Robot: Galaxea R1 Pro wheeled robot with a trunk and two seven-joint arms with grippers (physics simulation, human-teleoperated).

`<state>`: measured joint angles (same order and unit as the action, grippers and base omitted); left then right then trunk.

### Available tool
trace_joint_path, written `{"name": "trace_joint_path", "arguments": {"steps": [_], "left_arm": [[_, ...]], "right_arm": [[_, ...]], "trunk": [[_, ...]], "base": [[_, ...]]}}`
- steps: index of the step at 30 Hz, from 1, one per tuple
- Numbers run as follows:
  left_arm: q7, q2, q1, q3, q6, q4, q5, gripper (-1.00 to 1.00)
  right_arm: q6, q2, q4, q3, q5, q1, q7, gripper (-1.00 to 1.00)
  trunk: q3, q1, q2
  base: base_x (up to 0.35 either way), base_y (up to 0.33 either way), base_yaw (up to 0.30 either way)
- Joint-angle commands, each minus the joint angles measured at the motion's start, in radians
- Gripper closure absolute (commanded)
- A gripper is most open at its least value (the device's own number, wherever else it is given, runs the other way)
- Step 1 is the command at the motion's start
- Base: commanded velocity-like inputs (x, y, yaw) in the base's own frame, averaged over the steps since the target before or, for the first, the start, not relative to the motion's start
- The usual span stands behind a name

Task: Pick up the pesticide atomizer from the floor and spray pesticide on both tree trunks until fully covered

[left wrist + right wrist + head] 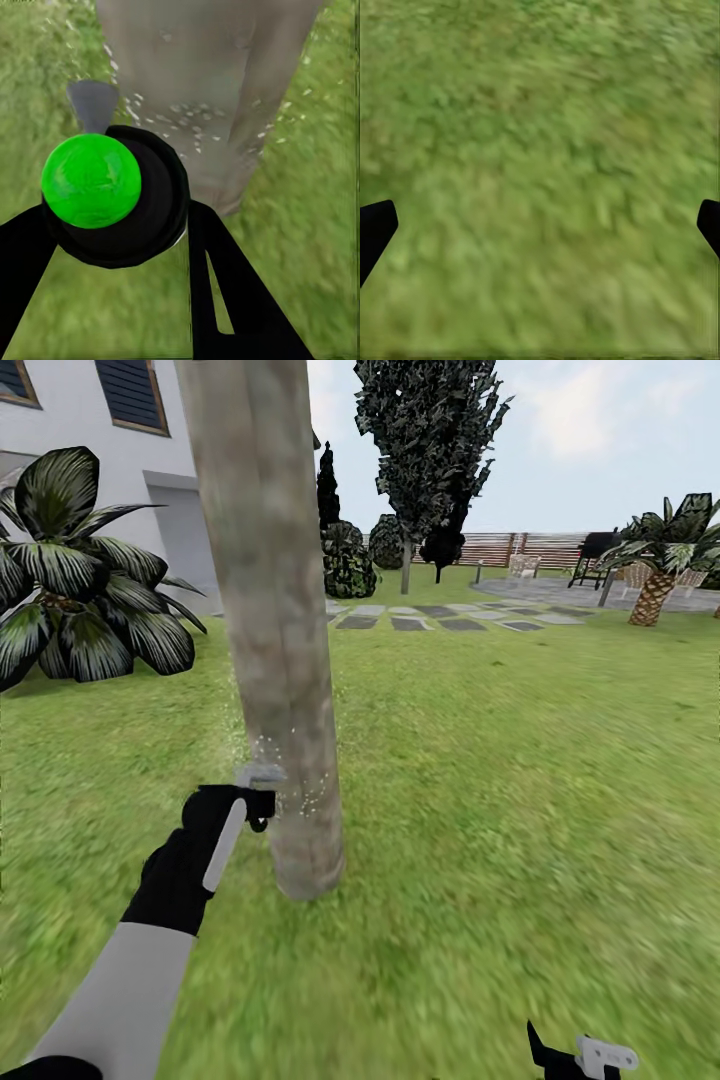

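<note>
Head view: the left pincer (258, 798) grips the pesticide atomizer (262, 812) just beside the tree trunk (270, 610) so its pesticide (300, 785) specks land low on the bark (right pincer (540, 225) spread wide, empty, over grass (540, 112)).

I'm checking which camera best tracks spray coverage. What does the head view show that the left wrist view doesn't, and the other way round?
Head view alone: the white house, stepping stones, the fence and the right gripper low over the lawn.

Left wrist view alone: the atomizer close up, with its green round end and grey nozzle aimed at the bark.

Both: the left gripper holding the atomizer at the trunk's base, whitish pesticide specks, and grass.
</note>
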<state>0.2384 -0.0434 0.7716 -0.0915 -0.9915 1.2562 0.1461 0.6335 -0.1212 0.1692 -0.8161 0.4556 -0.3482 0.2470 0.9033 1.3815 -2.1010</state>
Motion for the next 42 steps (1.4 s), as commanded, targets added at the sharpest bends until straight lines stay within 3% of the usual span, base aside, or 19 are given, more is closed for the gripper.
{"name": "trace_joint_path", "arguments": {"steps": [1, 4, 6, 9, 12, 14, 18, 20, 21, 23, 25, 27, 29, 31, 34, 37, 40, 42], "left_arm": [[0.003, -0.003, 0.000, -0.026, 0.000, 0.000, -0.007, 1.00], [0.009, -0.009, 0.008, -0.078, 0.001, 0.000, -0.007, 1.00], [0.010, -0.026, 0.012, -0.085, 0.001, 0.000, -0.004, 1.00], [0.011, -0.079, 0.029, -0.087, -0.001, 0.000, 0.000, 1.00], [0.010, -0.090, 0.058, -0.086, -0.009, 0.001, 0.004, 1.00], [0.011, -0.087, 0.079, -0.074, -0.011, 0.032, 0.000, 1.00], [0.005, -0.070, 0.083, 0.053, -0.019, 0.060, 0.002, 1.00], [0.001, -0.026, 0.083, 0.086, -0.022, 0.062, 0.005, 1.00], [0.000, -0.014, 0.085, 0.089, -0.022, 0.063, 0.006, 1.00], [-0.001, -0.015, 0.087, 0.083, -0.024, 0.063, 0.004, 1.00], [-0.001, -0.049, 0.102, 0.073, -0.027, 0.063, 0.002, 1.00], [0.000, -0.079, 0.117, 0.038, -0.028, 0.063, -0.001, 1.00], [0.002, -0.097, 0.149, -0.009, -0.029, 0.063, 0.002, 1.00], [0.002, -0.106, 0.165, -0.019, -0.029, 0.063, 0.004, 1.00], [0.002, -0.098, 0.170, -0.019, -0.031, 0.063, 0.004, 1.00], [0.002, -0.089, 0.172, 0.012, -0.033, 0.080, -0.001, 1.00], [0.002, -0.054, 0.174, 0.030, -0.033, 0.090, 0.000, 1.00], [0.002, -0.052, 0.163, 0.034, -0.033, 0.091, 0.002, 1.00]], "right_arm": [[0.000, 0.000, 0.000, 0.000, 0.000, 0.000, 0.000, -1.00], [0.000, 0.000, 0.000, 0.000, 0.000, 0.000, 0.000, -1.00], [0.000, 0.000, 0.000, 0.000, 0.000, 0.000, 0.000, -1.00], [0.000, 0.000, 0.000, 0.000, 0.000, 0.000, 0.000, -1.00], [0.000, 0.000, 0.000, 0.000, 0.000, 0.000, 0.000, -1.00], [0.000, 0.000, 0.000, 0.000, 0.000, 0.000, 0.000, -1.00], [0.000, 0.000, 0.000, 0.000, 0.000, 0.000, 0.000, -1.00], [0.000, 0.000, 0.000, 0.000, 0.000, 0.000, 0.000, -1.00], [0.000, 0.000, 0.000, 0.000, 0.000, 0.000, 0.000, -1.00], [0.000, 0.000, 0.000, 0.000, 0.000, 0.000, 0.000, -1.00], [0.000, 0.000, 0.000, 0.000, 0.000, 0.000, 0.000, -1.00], [0.000, 0.000, 0.000, 0.000, 0.000, -0.001, 0.000, -1.00], [0.000, 0.001, 0.000, 0.000, 0.000, 0.000, 0.000, -1.00], [0.000, 0.000, 0.000, 0.000, 0.000, 0.000, 0.000, -1.00], [0.000, 0.001, 0.000, 0.000, 0.000, 0.000, 0.000, -1.00], [0.000, 0.002, 0.000, 0.000, 0.000, 0.000, 0.000, -1.00], [0.000, 0.002, 0.000, 0.000, 0.000, 0.000, 0.000, -1.00], [0.000, 0.002, 0.000, 0.000, 0.000, 0.000, 0.000, -1.00]], "trunk": [[0.000, 0.000, 0.000], [0.000, 0.000, 0.000], [0.000, 0.000, 0.000], [0.000, 0.000, 0.000], [0.000, 0.000, 0.000], [0.000, 0.000, 0.000], [0.000, 0.000, 0.000], [0.000, 0.000, 0.000], [0.000, 0.000, 0.000], [0.000, 0.000, 0.000], [0.000, 0.000, 0.000], [0.000, 0.000, 0.000], [0.000, 0.000, 0.000], [0.000, 0.000, 0.000], [0.000, 0.000, 0.000], [0.000, 0.000, 0.000], [0.000, 0.000, 0.000], [0.000, 0.000, 0.000]], "base": [[-0.261, 0.000, 0.000], [-0.277, 0.000, 0.000], [-0.067, 0.000, 0.000], [-0.010, 0.000, 0.000], [-0.001, 0.000, 0.000], [0.000, 0.000, 0.000], [0.000, 0.000, 0.000], [0.000, 0.000, 0.000], [0.000, 0.000, 0.000], [0.000, 0.000, 0.000], [0.000, 0.000, 0.000], [0.000, 0.000, 0.000], [0.000, 0.000, 0.000], [0.000, 0.000, 0.000], [0.000, 0.000, 0.000], [0.000, 0.000, 0.000], [0.000, 0.000, 0.000], [0.000, 0.000, 0.000]]}}
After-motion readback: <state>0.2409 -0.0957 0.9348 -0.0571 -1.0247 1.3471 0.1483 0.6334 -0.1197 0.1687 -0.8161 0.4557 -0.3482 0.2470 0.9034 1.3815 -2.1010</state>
